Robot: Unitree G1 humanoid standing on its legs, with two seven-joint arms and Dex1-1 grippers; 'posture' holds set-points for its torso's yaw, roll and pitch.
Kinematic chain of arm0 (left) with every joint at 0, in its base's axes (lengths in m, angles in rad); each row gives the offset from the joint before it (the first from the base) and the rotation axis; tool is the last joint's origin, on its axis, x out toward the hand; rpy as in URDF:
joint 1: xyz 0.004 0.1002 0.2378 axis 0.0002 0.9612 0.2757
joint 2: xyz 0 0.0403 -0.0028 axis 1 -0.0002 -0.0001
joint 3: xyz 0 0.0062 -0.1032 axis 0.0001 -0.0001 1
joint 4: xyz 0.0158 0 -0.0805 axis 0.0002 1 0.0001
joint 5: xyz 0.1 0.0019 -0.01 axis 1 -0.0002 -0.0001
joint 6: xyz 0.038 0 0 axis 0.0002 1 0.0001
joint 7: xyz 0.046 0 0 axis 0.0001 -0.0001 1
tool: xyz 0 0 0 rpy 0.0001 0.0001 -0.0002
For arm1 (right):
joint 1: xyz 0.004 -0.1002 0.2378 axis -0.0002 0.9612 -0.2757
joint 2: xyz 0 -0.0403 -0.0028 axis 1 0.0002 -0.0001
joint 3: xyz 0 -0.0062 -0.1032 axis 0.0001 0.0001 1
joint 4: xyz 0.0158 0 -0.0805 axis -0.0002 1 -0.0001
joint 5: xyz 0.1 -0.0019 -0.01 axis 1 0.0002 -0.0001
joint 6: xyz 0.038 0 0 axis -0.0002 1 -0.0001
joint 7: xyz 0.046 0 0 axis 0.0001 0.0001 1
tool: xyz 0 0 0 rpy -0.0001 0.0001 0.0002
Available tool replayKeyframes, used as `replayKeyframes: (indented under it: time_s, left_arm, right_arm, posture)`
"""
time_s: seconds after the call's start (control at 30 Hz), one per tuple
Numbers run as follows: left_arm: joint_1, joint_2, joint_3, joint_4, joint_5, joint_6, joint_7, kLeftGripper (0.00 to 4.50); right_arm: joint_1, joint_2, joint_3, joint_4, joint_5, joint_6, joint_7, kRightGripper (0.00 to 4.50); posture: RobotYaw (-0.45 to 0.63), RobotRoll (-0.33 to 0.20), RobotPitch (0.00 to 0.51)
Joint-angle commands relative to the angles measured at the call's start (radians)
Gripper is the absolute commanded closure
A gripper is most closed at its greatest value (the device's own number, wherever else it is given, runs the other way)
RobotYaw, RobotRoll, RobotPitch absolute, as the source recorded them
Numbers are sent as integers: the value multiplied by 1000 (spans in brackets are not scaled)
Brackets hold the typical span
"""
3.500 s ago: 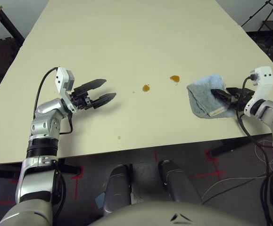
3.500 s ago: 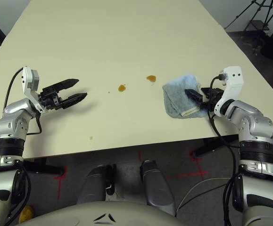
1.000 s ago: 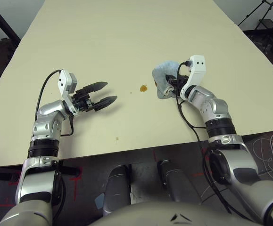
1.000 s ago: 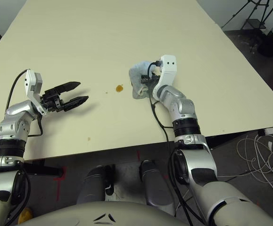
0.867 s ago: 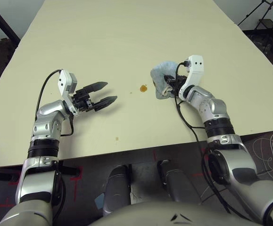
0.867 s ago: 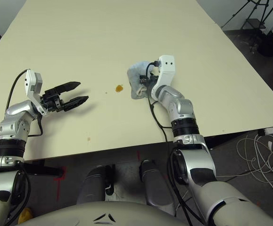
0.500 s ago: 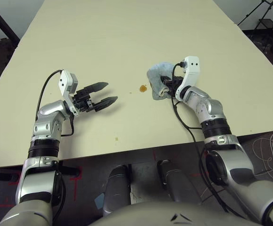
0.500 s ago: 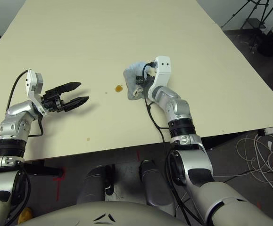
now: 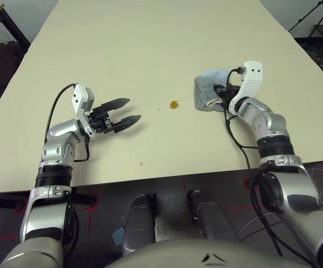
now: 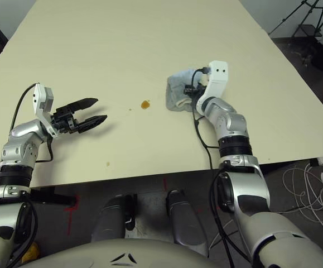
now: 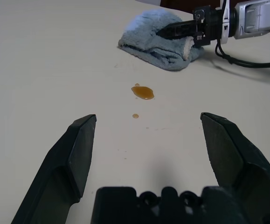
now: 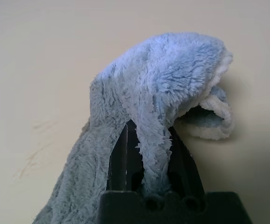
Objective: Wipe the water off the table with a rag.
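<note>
One amber spot of water (image 9: 174,104) sits mid-table (image 9: 150,44), also seen past my left gripper's fingers as water (image 11: 142,92). Just right of it lies the light blue rag (image 9: 207,90), bunched up with its cream hem showing. My right gripper (image 9: 221,96) is shut on the rag (image 12: 162,88), a fold of it pinched between the black fingers (image 12: 123,158). My left gripper (image 9: 129,111) hovers open and empty left of the spot, pointing at it. From the left wrist, the right gripper (image 11: 177,31) reaches into the rag (image 11: 153,42).
A tiny pale speck (image 9: 141,163) lies near the table's front edge, and a small droplet (image 11: 135,115) close to the spot. Faint smears (image 12: 39,140) mark the table beside the rag. Dark floor with cables (image 10: 312,178) lies beyond the front right edge.
Over the last second my right gripper slid the rag left toward the remaining spot, then pulled it back right. The spot nearer the rag 3.5 s ago no longer shows. The left arm stayed.
</note>
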Motion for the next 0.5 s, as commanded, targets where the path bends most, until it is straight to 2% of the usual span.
replayKeyframes:
  time_s: [0.03,0.2,0.5]
  left_arm:
    - [6,-3,-12,-5,8,-2,-7,0]
    - [3,-4,-14,-1,9,-2,-9,0]
    - [-9,1,-18,18,14,-5,-17,0]
  right_arm:
    - [-22,-34,-26,23,2,-24,3,4358]
    - [14,-1,-7,-34,25,30,18,4358]
    - [124,185,51,-255,77,203,-14,4359]
  posture:
    - [-171,0,150]
    - [-178,0,153]
    - [-184,0,159]
